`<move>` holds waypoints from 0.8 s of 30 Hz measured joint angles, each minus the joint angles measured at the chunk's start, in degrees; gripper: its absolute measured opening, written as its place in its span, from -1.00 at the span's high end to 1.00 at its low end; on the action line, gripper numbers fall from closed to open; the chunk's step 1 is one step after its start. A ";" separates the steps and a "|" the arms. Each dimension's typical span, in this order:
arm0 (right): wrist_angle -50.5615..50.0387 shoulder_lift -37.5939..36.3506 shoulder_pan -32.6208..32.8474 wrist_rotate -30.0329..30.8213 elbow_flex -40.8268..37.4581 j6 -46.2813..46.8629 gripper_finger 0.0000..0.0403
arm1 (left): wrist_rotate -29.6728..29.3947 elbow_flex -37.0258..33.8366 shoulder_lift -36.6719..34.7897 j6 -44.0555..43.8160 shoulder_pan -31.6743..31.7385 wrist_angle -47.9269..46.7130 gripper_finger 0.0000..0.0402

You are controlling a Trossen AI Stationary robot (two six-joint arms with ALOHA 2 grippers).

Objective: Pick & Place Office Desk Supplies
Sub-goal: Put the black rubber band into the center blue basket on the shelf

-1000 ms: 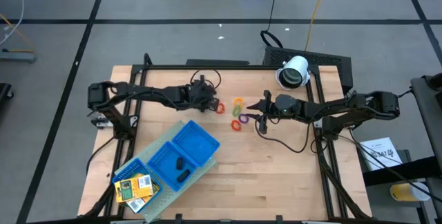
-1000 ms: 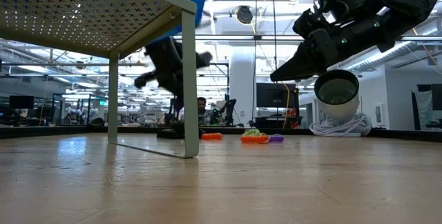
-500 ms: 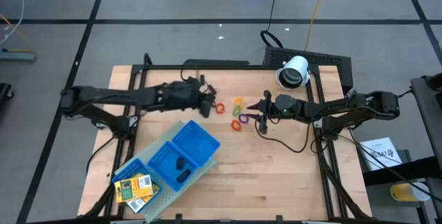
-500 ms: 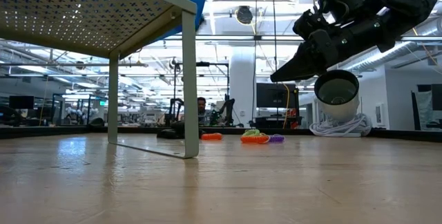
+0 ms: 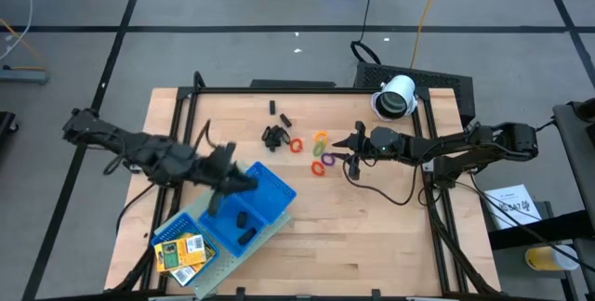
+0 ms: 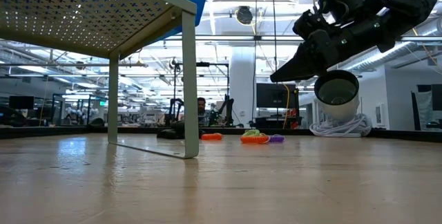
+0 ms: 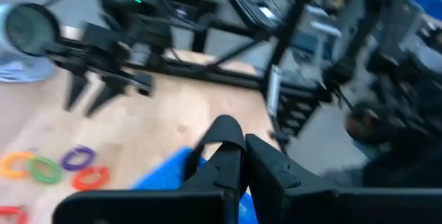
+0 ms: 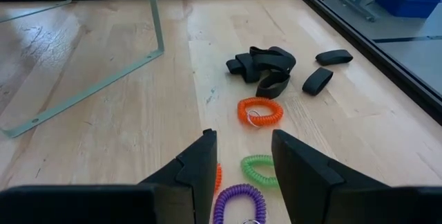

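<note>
Left gripper [image 5: 244, 182] sits over the blue tray [image 5: 279, 192], fingers nearly pressed together, a black looped band pinched between them; right gripper [image 5: 342, 150] hangs spread beside the coloured rings [image 5: 321, 154] — black clips [image 5: 273, 136] just beyond.

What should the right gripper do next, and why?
Probably lower the right gripper, which is open and hovering above the table, onto the green ring just ahead of it, then close. The left gripper is over the tray.
</note>
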 joint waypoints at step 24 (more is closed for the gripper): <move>0.03 0.01 0.02 0.05 0.00 0.06 0.37 | -27.49 -0.04 4.03 -14.91 -25.24 -8.16 0.66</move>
